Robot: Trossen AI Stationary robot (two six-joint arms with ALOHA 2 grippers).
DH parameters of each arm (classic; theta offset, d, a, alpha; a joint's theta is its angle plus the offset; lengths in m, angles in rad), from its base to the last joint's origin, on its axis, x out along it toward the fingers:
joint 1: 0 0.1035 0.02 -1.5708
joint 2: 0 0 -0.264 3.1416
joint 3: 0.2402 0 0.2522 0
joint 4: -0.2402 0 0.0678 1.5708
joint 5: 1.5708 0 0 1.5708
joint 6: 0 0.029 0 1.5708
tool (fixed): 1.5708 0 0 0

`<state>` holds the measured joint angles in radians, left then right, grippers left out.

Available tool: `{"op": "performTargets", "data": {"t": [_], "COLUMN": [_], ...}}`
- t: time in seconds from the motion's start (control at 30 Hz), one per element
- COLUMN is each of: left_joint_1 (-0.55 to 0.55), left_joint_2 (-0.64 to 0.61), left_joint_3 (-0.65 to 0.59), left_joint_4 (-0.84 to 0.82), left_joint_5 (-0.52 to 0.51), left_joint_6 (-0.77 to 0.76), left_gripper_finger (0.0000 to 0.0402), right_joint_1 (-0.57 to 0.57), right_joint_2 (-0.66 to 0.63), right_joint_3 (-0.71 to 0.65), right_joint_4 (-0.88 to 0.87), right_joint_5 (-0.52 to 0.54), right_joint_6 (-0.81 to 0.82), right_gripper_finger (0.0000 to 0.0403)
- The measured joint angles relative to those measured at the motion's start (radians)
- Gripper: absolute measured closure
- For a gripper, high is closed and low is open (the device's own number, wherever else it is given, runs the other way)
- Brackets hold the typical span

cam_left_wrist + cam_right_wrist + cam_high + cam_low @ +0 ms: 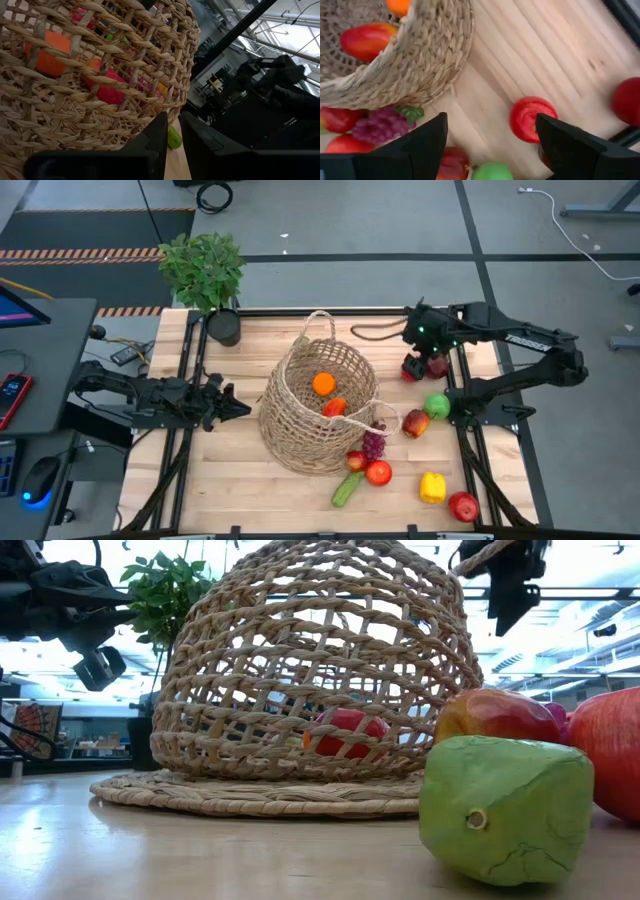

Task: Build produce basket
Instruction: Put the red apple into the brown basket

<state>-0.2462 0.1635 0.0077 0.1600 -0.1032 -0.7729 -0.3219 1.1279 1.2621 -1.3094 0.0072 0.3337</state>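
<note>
Wicker basket [318,408] sits mid-table, standing upright on its base with the mouth facing up. An orange [323,384] and a red piece [334,407] already lie inside; the left wrist view shows both through the weave.

Remaining produce is strewn on the right side of the wooden table [200,480]:
- purple grapes [373,444], touching the basket rim
- cucumber [347,488] and two small red fruits, near the front of the basket
- yellow pepper [432,487] and a red apple [462,506], toward the front right corner
- green apple [437,406] and a red-yellow apple [415,424], just beside each other
- a red tomato-like piece [533,118] on bare wood, directly ahead of the right gripper

Right gripper [492,142] hovers above the table's far right part, fingers spread wide, nothing between them. The red piece lies just off its right finger [575,145], not centred in the gap. It is roundish, so no long axis matters; the likely need is a small sideways shift, then a descent.

Left gripper [172,137] is by the basket's left wall, fingers nearly pressed together, holding nothing. The basket stands between it and all the loose produce, so the right arm is much the nearer for any pick.

Potted plant [205,275] stands at the far left corner, out of the way.
</note>
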Motion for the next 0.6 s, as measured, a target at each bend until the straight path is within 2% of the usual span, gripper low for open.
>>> {"op": "performTargets", "data": {"t": [0.1,0.23,0.47,0.6], "left_joint_1": [0.000,0.000,0.000,0.000], "left_joint_2": [0.000,0.000,0.000,0.000], "left_joint_3": [0.000,0.000,0.000,0.000], "left_joint_4": [0.000,0.000,0.000,0.000], "left_joint_5": [0.000,0.000,0.000,0.000], "left_joint_6": [0.000,0.000,0.000,0.000], "left_gripper_finger": [0.0345,0.0345,0.0341,0.0345], "right_joint_1": [-0.102,-0.191,-0.197,-0.217], "right_joint_2": [0.018,0.066,0.181,0.242], "right_joint_3": [0.000,0.000,0.000,0.000], "right_joint_4": [0.000,-0.020,-0.020,0.005], "right_joint_5": [-0.061,-0.067,-0.017,-0.014], "right_joint_6": [-0.042,-0.120,-0.185,-0.264], "right_gripper_finger": [0.0097,0.0097,0.0095,0.0079]}}
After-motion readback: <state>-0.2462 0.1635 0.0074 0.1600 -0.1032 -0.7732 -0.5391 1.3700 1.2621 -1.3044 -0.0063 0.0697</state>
